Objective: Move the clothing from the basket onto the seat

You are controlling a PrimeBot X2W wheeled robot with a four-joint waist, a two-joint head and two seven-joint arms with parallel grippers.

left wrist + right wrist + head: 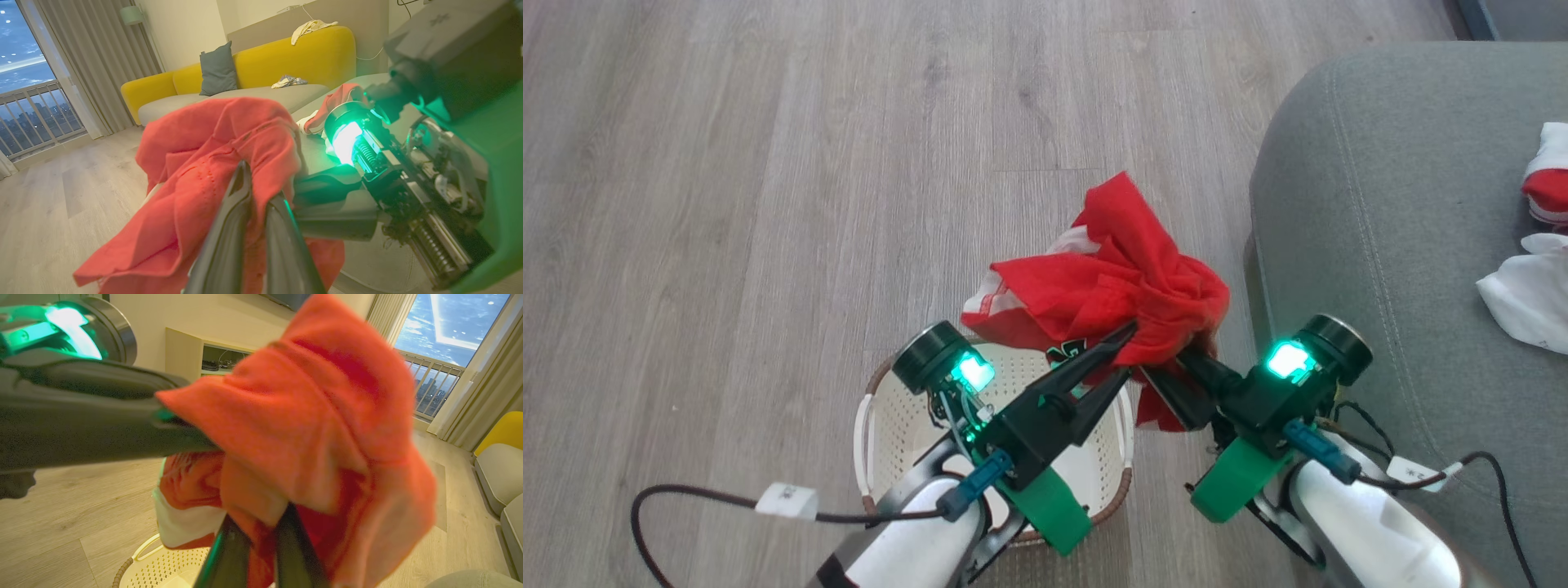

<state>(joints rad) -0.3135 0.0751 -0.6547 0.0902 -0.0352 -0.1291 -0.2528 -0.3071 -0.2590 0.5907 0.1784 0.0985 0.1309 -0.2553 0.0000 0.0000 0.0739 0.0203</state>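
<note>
1. Left gripper (1129, 351): slanted up and to the right from the lower left of the head view, pale forearm behind it, green light lit at the wrist. Fingers drawn almost together, pinching a fold of the red garment (1127, 278) at their tips. Red cloth pressed between the two fingers at bottom centre of the left wrist view.
2. Basket (870, 425): lower centre of the head view, on the wood floor (768, 163), partly under the left arm. Perforated cream wall showing inside. At the lower left of the right wrist view, directly beneath the garment's hanging white panel; touching the rim or clear of it, cannot tell.
3. Red garment: bunched and held up at the centre of the head view, over the basket's far right corner, between basket and seat.
4. Right gripper (1176, 359): slanted up and to the left from the lower right, tips buried in the same garment and closed on it.
5. Seat (1380, 204): right side of the head view, just beside the basket. Second garment (1547, 175), red and white, lying on it at the right edge, white cloth (1527, 298) just below.
</note>
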